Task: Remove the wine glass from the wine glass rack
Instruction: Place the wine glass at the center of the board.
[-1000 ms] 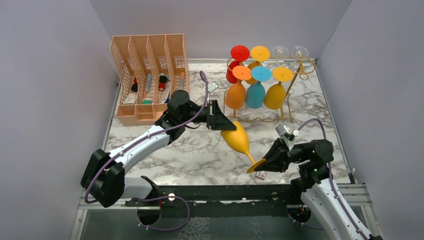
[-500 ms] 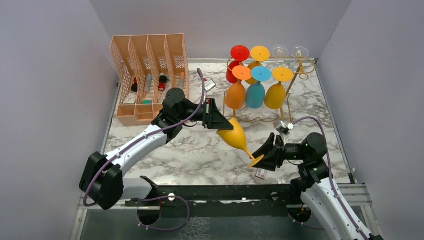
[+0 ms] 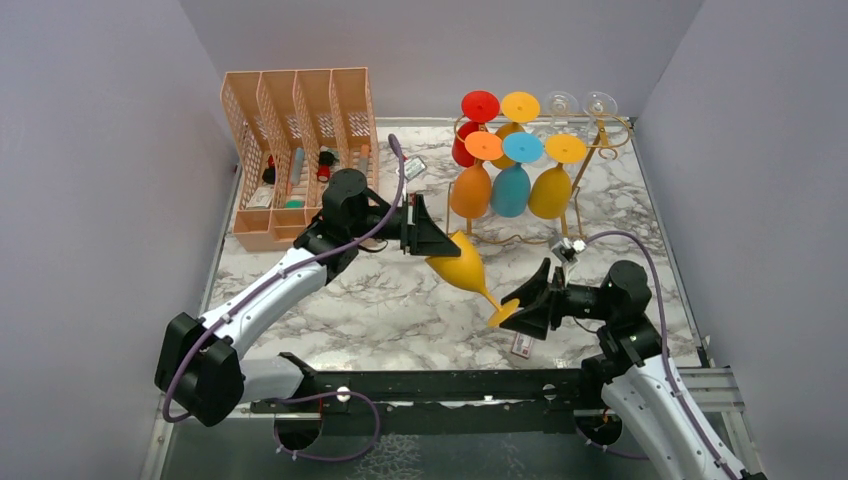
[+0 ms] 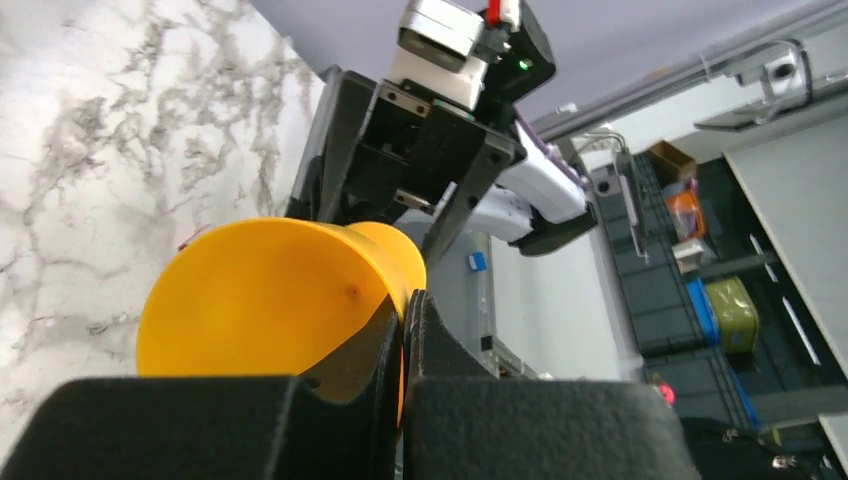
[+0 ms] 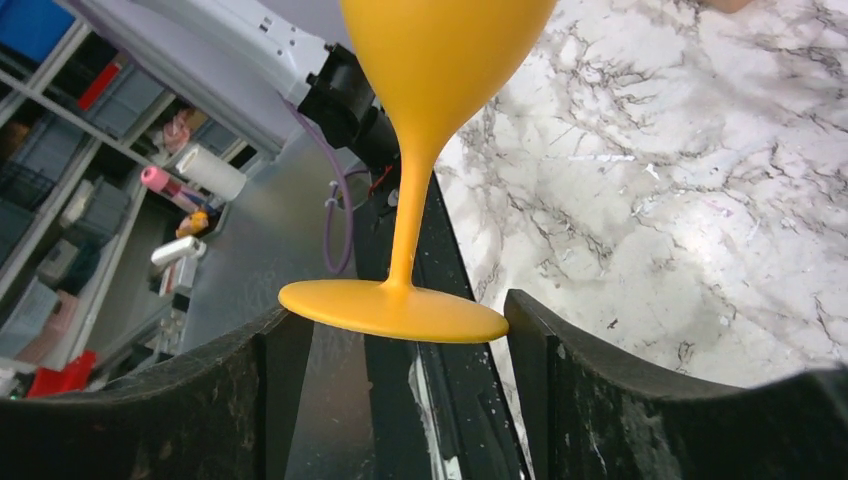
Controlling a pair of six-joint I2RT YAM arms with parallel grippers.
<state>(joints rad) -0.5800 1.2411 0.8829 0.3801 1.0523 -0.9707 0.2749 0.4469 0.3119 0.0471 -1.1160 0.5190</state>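
A yellow-orange wine glass [image 3: 462, 270] hangs tilted over the marble table, bowl to the upper left and foot to the lower right. My left gripper [image 3: 437, 247] is shut on the bowl's rim; in the left wrist view its fingers pinch the rim wall of the wine glass [image 4: 270, 300]. My right gripper [image 3: 520, 302] stands open around the foot. The right wrist view shows the foot [image 5: 395, 310] between my right gripper's [image 5: 400, 325] two fingers, with no clear gap on either side. The gold wine glass rack [image 3: 610, 142] stands at the back right.
Orange [image 3: 470, 190], blue [image 3: 511, 188], yellow [image 3: 550, 190], red and clear glasses hang upside down on the rack. A peach lattice file organiser [image 3: 300, 110] holding small items stands at the back left. A small tag [image 3: 521, 346] lies near the front rail [image 3: 430, 385].
My right gripper has opened and let go of the glass's foot. My left gripper has shut on the bowl's rim, and the glass has shifted slightly left and up.
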